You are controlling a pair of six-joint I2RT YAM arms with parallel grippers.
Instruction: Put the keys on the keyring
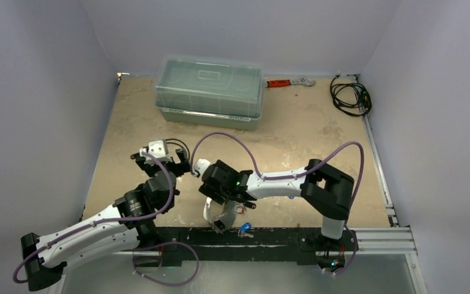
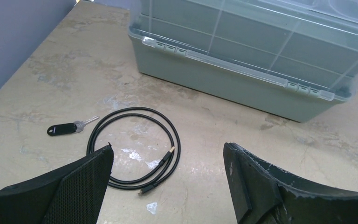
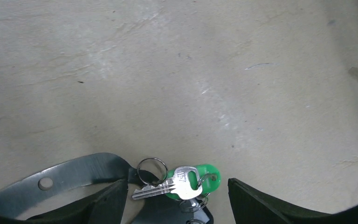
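Lidded bin [image 1: 208,92] blocks far centre; cable loop [image 2: 135,109] just ahead of left tool [image 2: 168,151]; wrench and coiled cable right of bin.

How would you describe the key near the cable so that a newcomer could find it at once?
Start at the large lidded plastic box, then come nearer to the black cable loop. Just left of that loop lies the key. It is a small silver blade on an oblong black tag, and it is the only key in the left wrist view.

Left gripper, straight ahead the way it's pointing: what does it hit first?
Probably the plastic box, further back; the black cable loop lies on the table, below the line of the open left gripper. Depth is unclear.
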